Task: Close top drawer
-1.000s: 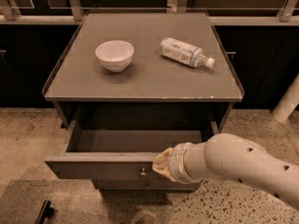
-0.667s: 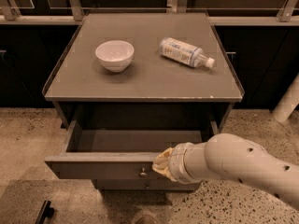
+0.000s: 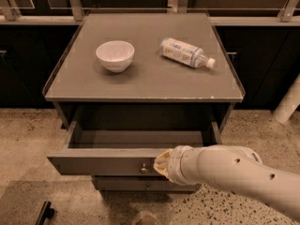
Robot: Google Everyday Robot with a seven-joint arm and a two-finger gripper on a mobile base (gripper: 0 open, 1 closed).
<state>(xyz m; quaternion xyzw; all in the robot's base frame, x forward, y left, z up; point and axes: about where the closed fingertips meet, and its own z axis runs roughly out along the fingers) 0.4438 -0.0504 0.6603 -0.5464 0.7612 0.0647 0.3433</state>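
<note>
Camera view showed the gripper (image 3: 161,162) at the open top drawer (image 3: 98,164) front, right of its knob (image 3: 144,168), with the cabinet (image 3: 150,81) straight behind; its grip I could not tell.

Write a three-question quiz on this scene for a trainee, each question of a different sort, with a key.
1. Fill in: on the cabinet top, the white bowl stands upright and the plastic bottle lies on its ____.
2. True or false: the top drawer is fully shut.
3. Where is the gripper?
A) over the bowl
B) at the drawer's front, beside the knob
C) around the bottle

Key: 1 side; 2 false, it stands pulled out, its inside showing; 3 B.
</note>
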